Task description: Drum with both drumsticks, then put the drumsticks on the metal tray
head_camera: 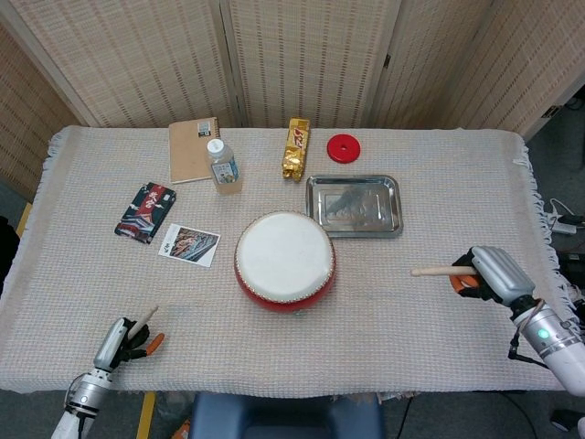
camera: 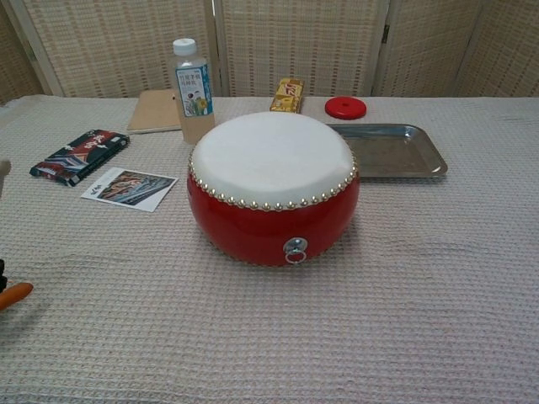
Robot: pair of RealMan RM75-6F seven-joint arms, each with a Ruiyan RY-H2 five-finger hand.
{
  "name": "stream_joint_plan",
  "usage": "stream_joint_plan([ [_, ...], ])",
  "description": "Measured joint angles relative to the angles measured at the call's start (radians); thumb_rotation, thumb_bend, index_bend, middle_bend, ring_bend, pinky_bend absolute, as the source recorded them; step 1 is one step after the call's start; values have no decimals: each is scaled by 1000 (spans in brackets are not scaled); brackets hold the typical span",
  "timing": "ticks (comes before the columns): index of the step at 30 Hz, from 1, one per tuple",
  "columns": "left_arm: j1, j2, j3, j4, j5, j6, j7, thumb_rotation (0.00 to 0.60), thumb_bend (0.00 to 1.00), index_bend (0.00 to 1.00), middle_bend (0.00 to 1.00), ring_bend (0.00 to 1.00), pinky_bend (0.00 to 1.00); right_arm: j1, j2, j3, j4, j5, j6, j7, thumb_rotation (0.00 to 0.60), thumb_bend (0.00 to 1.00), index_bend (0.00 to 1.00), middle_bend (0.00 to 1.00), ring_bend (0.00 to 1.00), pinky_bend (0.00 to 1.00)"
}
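Note:
A red drum (head_camera: 284, 260) with a white skin stands mid-table, also large in the chest view as the drum (camera: 271, 187). Behind it to the right lies the metal tray (head_camera: 354, 205), bare, seen in the chest view as the tray (camera: 389, 150). My left hand (head_camera: 121, 341) sits at the table's front left edge and grips a wooden drumstick (head_camera: 143, 322) that tilts up and to the right. At the right edge my right hand (head_camera: 487, 273) holds the other drumstick (head_camera: 435, 270), pointing left toward the drum. Both hands are well away from the drum.
A water bottle (head_camera: 222, 165), a brown notebook (head_camera: 193, 149), a gold snack packet (head_camera: 295, 148) and a red lid (head_camera: 344, 147) line the back. A dark pouch (head_camera: 145, 211) and a photo card (head_camera: 188, 244) lie left of the drum.

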Motion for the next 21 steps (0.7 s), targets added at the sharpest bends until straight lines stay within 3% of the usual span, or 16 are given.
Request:
stream_joint_plan([
  [7, -36, 118, -16, -60, 20, 26, 251, 600, 388, 1000, 1000, 1000, 1000, 36, -6, 5, -4, -8, -48, -6, 600, 861, 1000, 1000, 1000, 1000],
  [14, -99, 326, -71, -360, -6, -12, 553, 600, 527, 1000, 1000, 1000, 1000, 131, -21, 28, -19, 61, -186, -139, 600, 864, 1000, 1000, 1000, 1000],
  [21, -182, 451, -141, -593, -79, -122, 833, 600, 548, 1000, 1000, 1000, 1000, 292, -104, 66, 1, 277, -335, -308, 600, 864, 1000, 1000, 1000, 1000],
])
